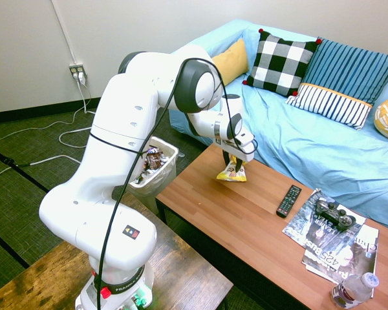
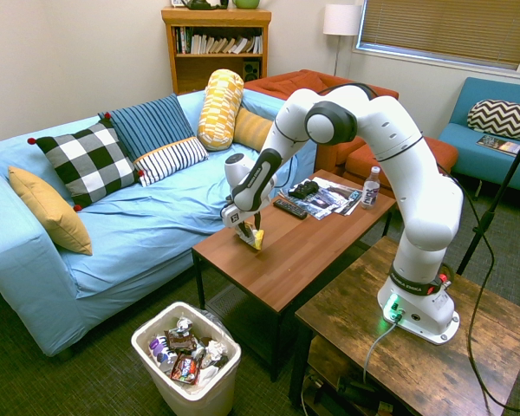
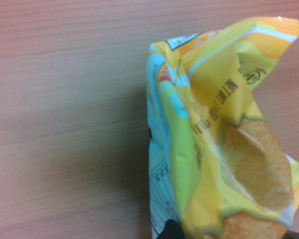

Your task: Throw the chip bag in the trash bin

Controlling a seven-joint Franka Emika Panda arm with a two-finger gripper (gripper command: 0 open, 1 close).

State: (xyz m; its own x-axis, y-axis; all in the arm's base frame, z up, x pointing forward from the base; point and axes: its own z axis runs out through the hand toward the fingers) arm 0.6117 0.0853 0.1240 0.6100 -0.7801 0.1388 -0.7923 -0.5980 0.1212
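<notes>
So you've got the chip bag (image 1: 233, 172) between the open gripper (image 1: 232, 163) fingers, which are closing around its top, and it's right down by the surface of the wooden table (image 1: 246, 219) near the table's end, around the middle of the first exterior frame. From the look of it the bottom of the bag is either barely off the wood or touching it, I honestly can't tell which. If I were you I'd clamp it and lift it straight up first so it clears the tabletop, then swing toward the trash bin (image 1: 156, 171), which sits on the floor just past that table end, left of center in that frame and at the bottom center of the second exterior view (image 2: 188, 366). Get the bag well over the opening before you let go, because a light crinkly packet like this probably drifts and could catch on the rim. The bin is already pretty full of wrappers, so don't drop it low. Material-wise, up close in the wrist view the bag (image 3: 224, 139) is glossy yellow foil, creased and folded, with printed chips and some sideways text. The table is smooth reddish wood grain, the bin is white plastic with rounded corners. Farther back there's a remote (image 1: 288, 200), magazines (image 1: 333, 236) and the soft blue sofa (image 1: 310, 139).
</notes>
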